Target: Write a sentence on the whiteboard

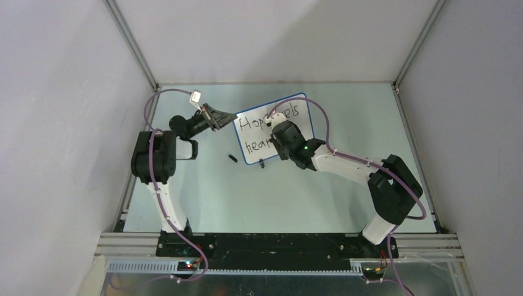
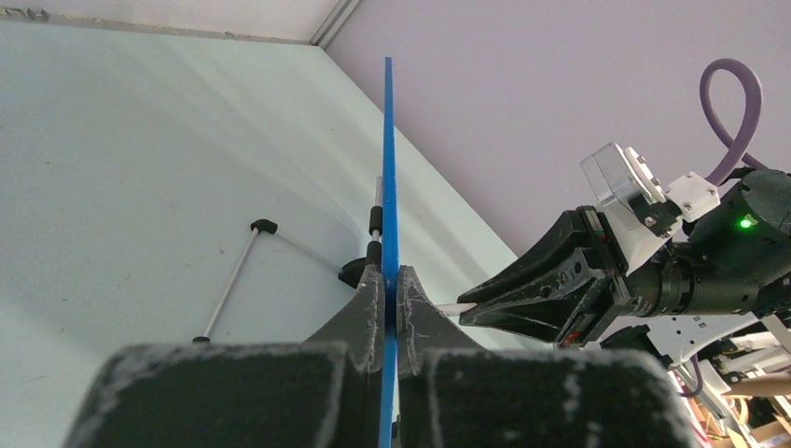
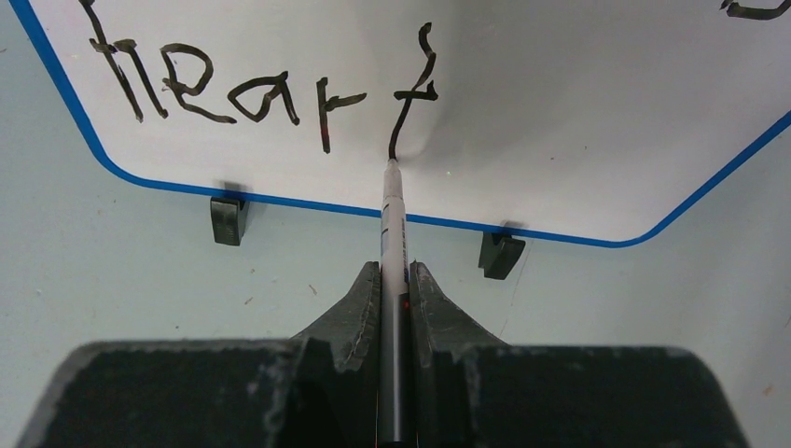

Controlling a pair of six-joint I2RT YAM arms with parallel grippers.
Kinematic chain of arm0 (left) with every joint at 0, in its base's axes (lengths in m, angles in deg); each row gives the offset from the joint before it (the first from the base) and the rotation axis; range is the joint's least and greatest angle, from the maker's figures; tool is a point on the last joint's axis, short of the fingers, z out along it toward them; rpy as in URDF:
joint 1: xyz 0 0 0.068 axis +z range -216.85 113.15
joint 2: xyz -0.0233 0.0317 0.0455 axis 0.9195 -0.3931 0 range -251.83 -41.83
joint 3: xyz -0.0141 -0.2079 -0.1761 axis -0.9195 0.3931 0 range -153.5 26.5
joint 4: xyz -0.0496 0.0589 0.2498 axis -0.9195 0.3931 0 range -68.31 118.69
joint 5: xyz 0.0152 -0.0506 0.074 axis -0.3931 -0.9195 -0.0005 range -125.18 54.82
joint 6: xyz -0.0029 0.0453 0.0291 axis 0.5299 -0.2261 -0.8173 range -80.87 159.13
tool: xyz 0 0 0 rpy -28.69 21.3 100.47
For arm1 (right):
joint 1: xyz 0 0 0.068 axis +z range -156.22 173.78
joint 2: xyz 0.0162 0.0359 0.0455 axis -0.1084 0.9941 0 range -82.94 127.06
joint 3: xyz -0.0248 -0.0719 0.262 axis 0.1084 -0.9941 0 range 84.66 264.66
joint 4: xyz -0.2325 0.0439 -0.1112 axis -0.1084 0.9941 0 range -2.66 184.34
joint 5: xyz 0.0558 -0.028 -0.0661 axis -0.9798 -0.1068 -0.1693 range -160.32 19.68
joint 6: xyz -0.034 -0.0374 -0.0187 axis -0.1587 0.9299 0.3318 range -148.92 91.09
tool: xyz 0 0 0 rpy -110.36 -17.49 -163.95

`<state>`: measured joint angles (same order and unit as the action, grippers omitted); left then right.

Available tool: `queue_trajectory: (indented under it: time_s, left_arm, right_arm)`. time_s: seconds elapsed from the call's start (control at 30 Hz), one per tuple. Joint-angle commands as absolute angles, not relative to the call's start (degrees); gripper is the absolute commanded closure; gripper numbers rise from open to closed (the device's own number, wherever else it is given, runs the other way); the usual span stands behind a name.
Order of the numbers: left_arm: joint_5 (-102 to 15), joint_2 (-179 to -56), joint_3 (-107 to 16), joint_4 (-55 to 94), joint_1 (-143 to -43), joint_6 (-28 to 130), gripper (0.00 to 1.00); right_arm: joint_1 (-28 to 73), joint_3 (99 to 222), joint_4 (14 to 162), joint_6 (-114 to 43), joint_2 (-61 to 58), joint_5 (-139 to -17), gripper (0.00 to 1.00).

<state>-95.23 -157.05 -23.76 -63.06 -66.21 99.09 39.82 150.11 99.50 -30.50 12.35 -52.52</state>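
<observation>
The table (image 1: 277,197) is flat and pale green, with silver metal rails along its sides. There are a few tiny dark specks on it.

The whiteboard (image 1: 250,135) stands near the back of the table. Its two black clip feet, the left foot (image 3: 228,219) and the right foot (image 3: 501,254), sit on the green top. The right foot is turned a little to one side.

A small black piece (image 1: 232,158) lies on the table by itself, just beside the board's near left corner. A thin grey rod (image 2: 228,280) with black ends lies flat behind the board.

At the near edge, a black bar (image 1: 277,242) holds the two arm bases.
</observation>
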Motion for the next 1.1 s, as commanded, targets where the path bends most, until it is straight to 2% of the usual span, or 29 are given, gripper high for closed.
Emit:
queue_trajectory:
  time_s: [0.0,1.07]
  left_arm:
    - [-97.07,-156.77,-24.35,-65.78,-67.03,98.9,1.0]
    - [-97.06,-156.8,-24.35,-65.82,-67.03,98.87,1.0]
  right_arm:
    - [39.02,149.85,98.58,-31.33,10.85,-50.36,1.0]
    - [37.71,152.25,97.9,-30.44,6.99,-53.16,1.0]
